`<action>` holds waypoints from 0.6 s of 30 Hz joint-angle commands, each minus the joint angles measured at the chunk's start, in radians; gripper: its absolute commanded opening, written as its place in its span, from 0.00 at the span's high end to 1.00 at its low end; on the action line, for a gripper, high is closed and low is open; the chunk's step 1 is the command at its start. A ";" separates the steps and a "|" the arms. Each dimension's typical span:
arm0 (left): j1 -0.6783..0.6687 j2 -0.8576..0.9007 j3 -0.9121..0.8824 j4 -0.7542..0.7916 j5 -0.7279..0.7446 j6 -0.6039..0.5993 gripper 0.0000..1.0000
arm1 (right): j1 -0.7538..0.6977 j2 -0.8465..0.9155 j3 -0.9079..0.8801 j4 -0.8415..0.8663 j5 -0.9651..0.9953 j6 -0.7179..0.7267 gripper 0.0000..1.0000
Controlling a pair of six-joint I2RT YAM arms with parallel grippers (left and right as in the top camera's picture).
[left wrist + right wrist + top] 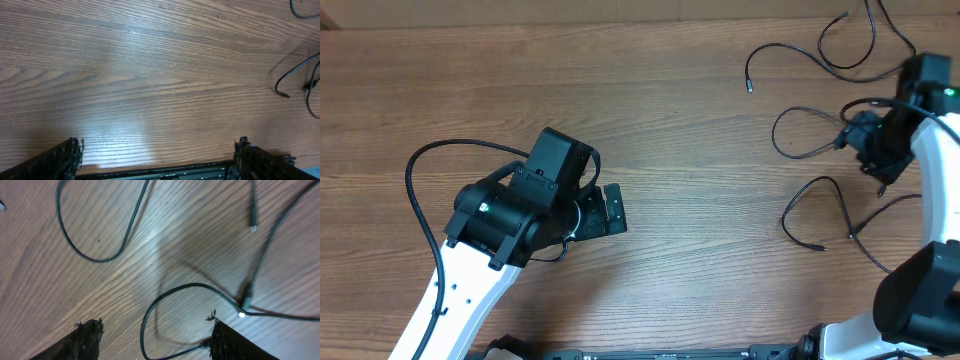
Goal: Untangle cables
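Note:
Thin black cables lie spread over the right part of the wooden table: one [790, 48] at the back, a loop [800, 156] in the middle, another loop [817, 181] nearer the front. My right gripper [848, 138] hovers over the middle loop. In the right wrist view its jaws stand apart [155, 330], with a cable loop [150, 311] lying on the table between them and running close to the right finger [227, 340]. Two plug tips [242, 314] [253, 228] show beyond. My left gripper [612, 210] is open over bare wood [160, 150], far from the cables.
A thicker black cord [415, 190] arcs off the left arm at the left. A cable end [285, 92] shows at the right edge of the left wrist view. The right arm's white body [935, 170] stands over the cables at the table's right edge.

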 commanded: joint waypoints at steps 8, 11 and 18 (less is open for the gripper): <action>-0.005 0.005 -0.005 0.000 -0.018 -0.009 0.00 | 0.067 0.004 -0.287 0.230 -0.099 0.039 0.42; -0.005 0.005 -0.005 0.000 -0.018 -0.009 0.01 | 0.069 0.004 -0.325 0.269 -0.099 0.060 0.52; -0.005 0.005 -0.005 0.000 -0.018 -0.009 0.00 | 0.069 0.004 -0.331 0.274 -0.099 0.055 0.88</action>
